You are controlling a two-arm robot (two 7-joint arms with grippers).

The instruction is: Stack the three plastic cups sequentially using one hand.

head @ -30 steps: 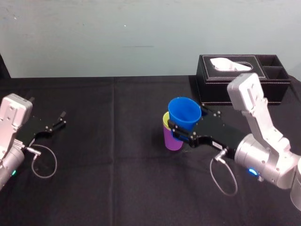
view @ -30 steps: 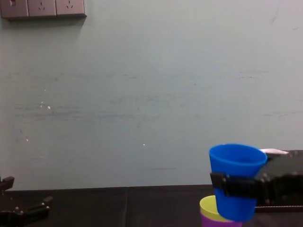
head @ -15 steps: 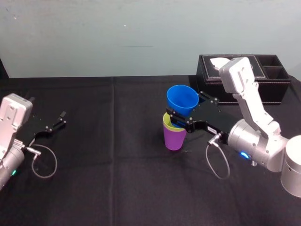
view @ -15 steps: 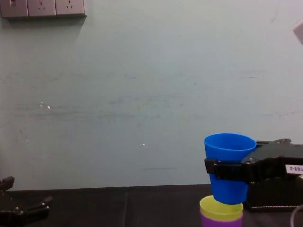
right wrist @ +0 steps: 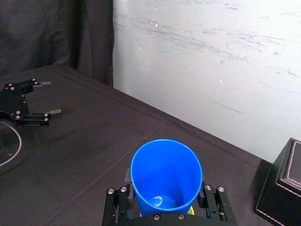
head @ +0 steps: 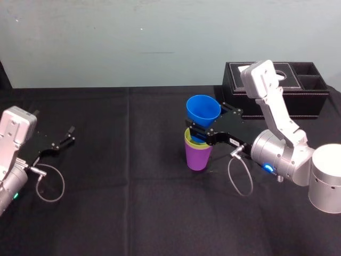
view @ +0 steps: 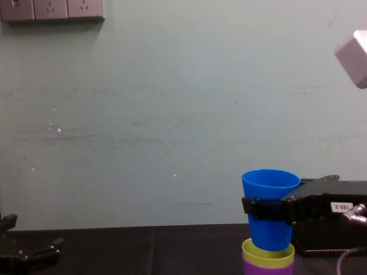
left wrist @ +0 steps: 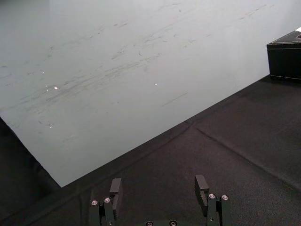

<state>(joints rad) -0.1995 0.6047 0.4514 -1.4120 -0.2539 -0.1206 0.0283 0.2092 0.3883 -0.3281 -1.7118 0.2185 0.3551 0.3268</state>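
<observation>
A purple cup [head: 197, 158] stands on the black table with a yellow-green cup [head: 190, 140] nested inside it. In the chest view the yellow-green cup's rim [view: 268, 252] shows above the purple cup [view: 268, 268]. My right gripper [head: 201, 125] is shut on the bright blue cup [head: 203, 111], its fingers pressing the cup's two sides [right wrist: 165, 175]. The blue cup [view: 269, 199] is upright directly over the stack, and its base dips just inside the yellow-green rim. My left gripper [head: 66, 136] rests open at the table's left, far from the cups.
A black tissue box [head: 277, 88] stands at the back right, behind my right arm. A pale wall runs close behind the table's far edge. A thin cable loop [head: 50, 186] lies by my left arm. Black cloth stretches bare between the arms.
My right gripper has carried the blue cup back and a little left, from beside the stack to above it. The cup's base now sits in the yellow-green cup's mouth. The left arm has stayed still.
</observation>
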